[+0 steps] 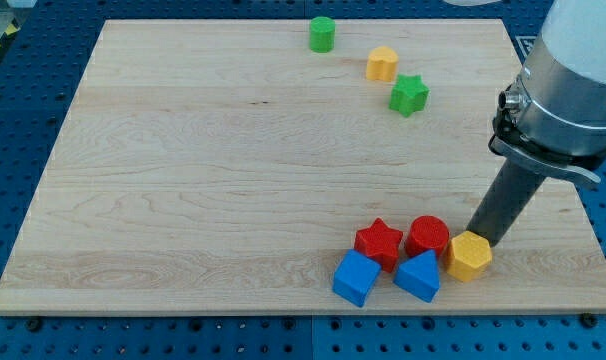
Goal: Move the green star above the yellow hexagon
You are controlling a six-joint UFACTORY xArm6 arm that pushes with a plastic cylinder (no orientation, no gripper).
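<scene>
The green star [409, 95] lies in the upper right part of the wooden board [183, 180]. A small yellow block [382, 64], its shape hard to make out, sits just up and left of the star. A yellow hexagon [469, 256] lies near the board's bottom right. My tip [482, 238] stands right at the hexagon's upper right edge, seemingly touching it, and far below the green star. The dark rod slants up to the right into the grey arm body.
A green cylinder [322, 34] stands near the top edge. A red star [379, 242], a red cylinder [428, 237], a blue cube [356, 278] and a blue wedge-like block [417, 276] cluster left of the yellow hexagon. The arm body [568, 80] overhangs the board's right edge.
</scene>
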